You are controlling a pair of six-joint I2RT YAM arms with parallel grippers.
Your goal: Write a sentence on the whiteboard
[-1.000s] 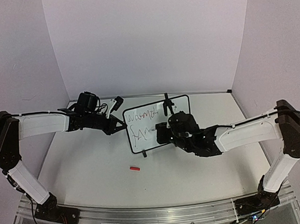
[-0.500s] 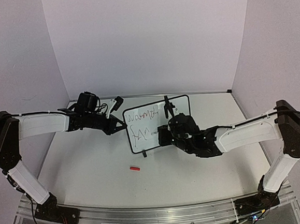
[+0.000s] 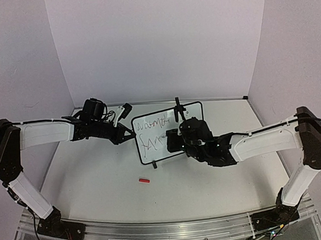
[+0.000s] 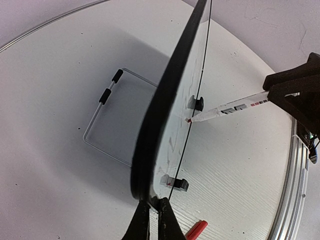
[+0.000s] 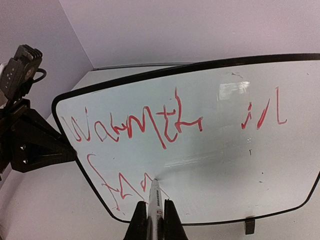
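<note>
**Lower line begun; marker tip on the board**

Top external: the whiteboard (image 3: 196,113) stands mid-table, leaning back a little; long axis left to right, face toward the arm bases; left gripper (image 3: 130,134) sits at its left edge; right gripper (image 3: 174,141) is straight before the face, the nearer arm to the writing; a red cap (image 3: 145,180) lies apart on the table (image 3: 98,175).

Left wrist: board seen edgewise; jaws almost closed, clamping the frame; the marker (image 4: 227,109) meets the face tip-first, its axis roughly square to it.

Right wrist: fingers closed round the marker barrel; the sentence (image 5: 135,125) is red, "Warmth in" above, "fa" plus a stroke below; tip touches just right of that stroke; bare board lies rightward, so you likely carry on that way.
</note>
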